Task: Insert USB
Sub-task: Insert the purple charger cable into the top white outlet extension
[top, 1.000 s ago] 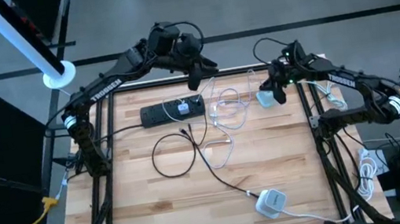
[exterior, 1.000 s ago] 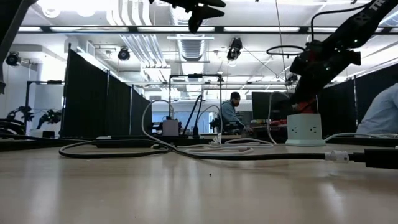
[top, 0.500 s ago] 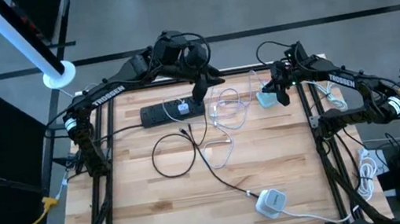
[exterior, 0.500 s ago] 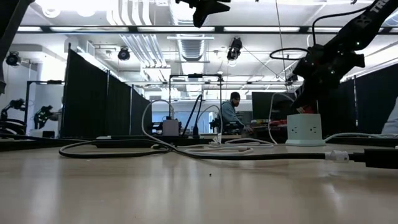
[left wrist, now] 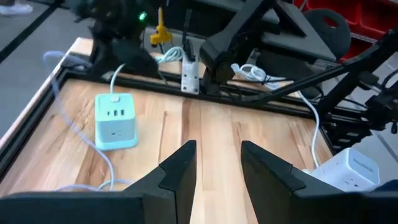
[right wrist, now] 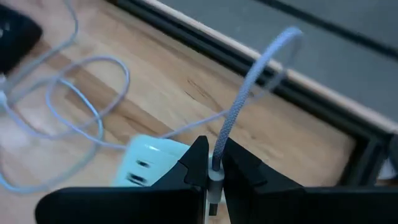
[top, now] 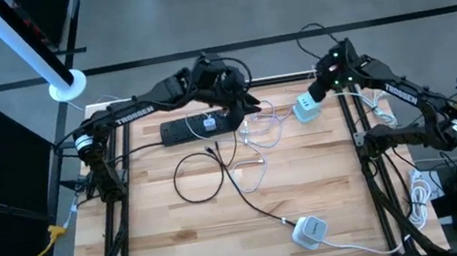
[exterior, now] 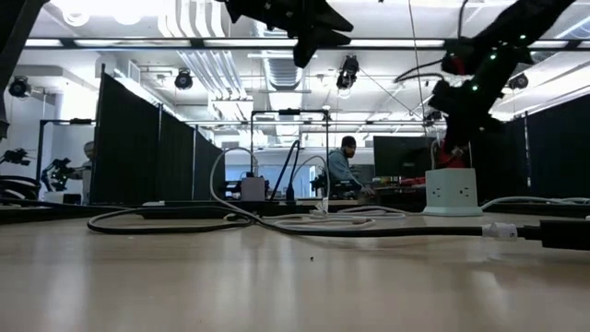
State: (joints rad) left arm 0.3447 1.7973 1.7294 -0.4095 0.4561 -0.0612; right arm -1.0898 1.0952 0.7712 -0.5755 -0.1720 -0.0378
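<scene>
A pale blue cube charger (top: pixel 305 110) stands on the table at the far right, its ports (left wrist: pixel 115 114) on top. My right gripper (top: pixel 318 92) hangs just above and beyond it, shut on the plug end of a grey braided USB cable (right wrist: pixel 249 87). My left gripper (top: pixel 248 107) hovers open over the loose white cables (top: pixel 262 129) beside the black power strip (top: pixel 197 127). Nothing is between the left gripper's fingers (left wrist: pixel 180 171). My right gripper pinches the grey cable at its plug end (right wrist: pixel 215 176) between its two fingers. The fingers slant down toward the cube, and the cable runs along them. The plug is lifted clear of the cube (right wrist: pixel 146 163), and the cable arches up and away behind the fingers.
A black cable loop (top: pixel 198 174) lies mid-table, running to a white charger (top: pixel 310 230) near the front edge. Coiled white cables (top: pixel 379 108) lie past the table's right rail. The near left of the table is bare wood (top: pixel 173 245). A person sits far off behind the table (exterior: pixel 345 168).
My left gripper has come down and toward the table's right, from beyond the power strip to over the white cables. My right gripper has risen a little above the cube and rolled about its own line, still shut on the cable.
</scene>
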